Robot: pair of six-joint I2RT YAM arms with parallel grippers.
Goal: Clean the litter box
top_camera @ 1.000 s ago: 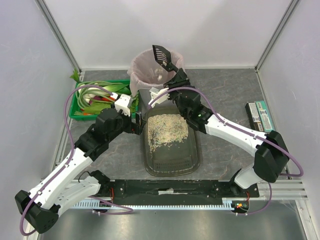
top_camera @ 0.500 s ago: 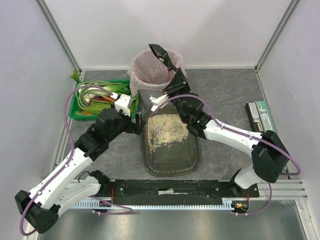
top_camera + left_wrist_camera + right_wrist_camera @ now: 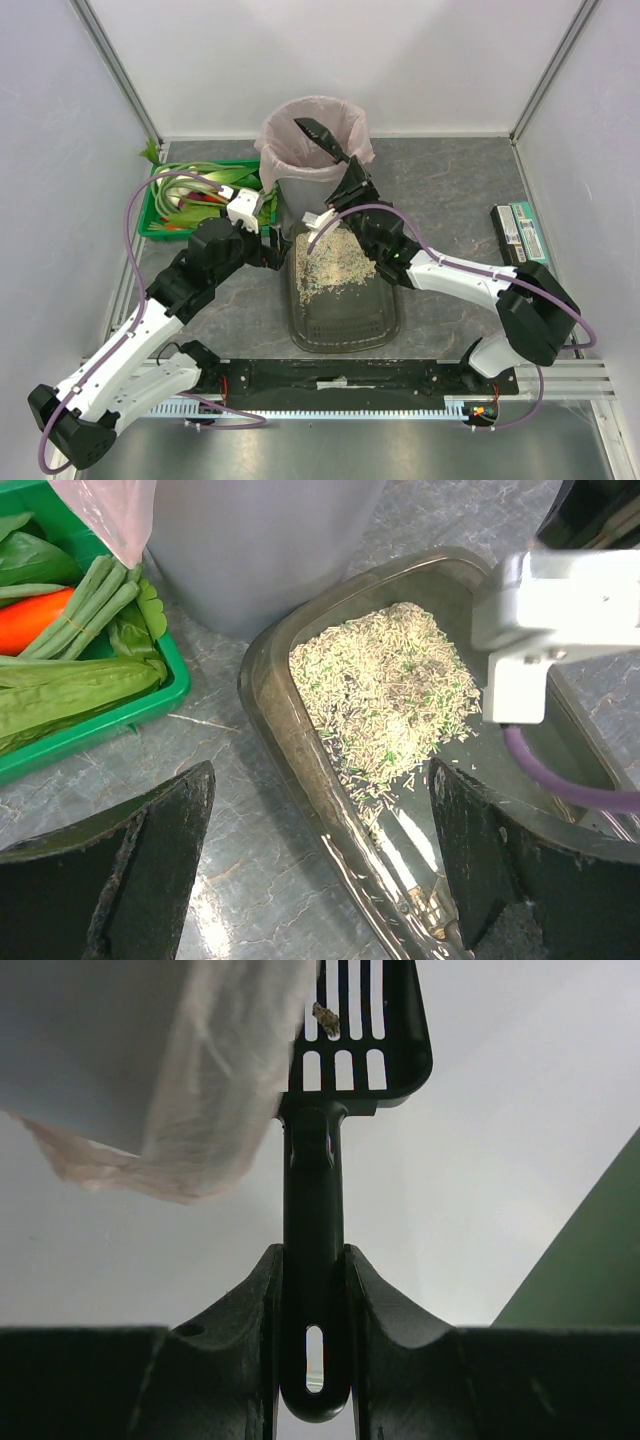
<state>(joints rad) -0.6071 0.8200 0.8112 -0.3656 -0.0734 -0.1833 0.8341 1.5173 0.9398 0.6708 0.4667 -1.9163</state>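
Observation:
The dark olive-grey litter box (image 3: pixel 345 335) lies mid-table with beige litter (image 3: pixel 335 263) heaped at its far end; it also shows in the left wrist view (image 3: pixel 300 750). My right gripper (image 3: pixel 352 180) is shut on the handle of a black slotted scoop (image 3: pixel 318 135), whose head is over the pink-bagged grey bin (image 3: pixel 290 150). In the right wrist view the scoop (image 3: pixel 352 1030) carries one small clump. My left gripper (image 3: pixel 280 250) is open, its jaws straddling the box's left rim (image 3: pixel 330 840) without touching it.
A green crate (image 3: pixel 160 215) of vegetables stands at the left, next to the bin. Flat boxes (image 3: pixel 520 232) lie at the right edge. Metal frame posts stand at the back corners.
My right gripper has tilted the scoop down and left, so its head has moved from above the bin's back rim to over the bin's opening. The left arm has barely moved.

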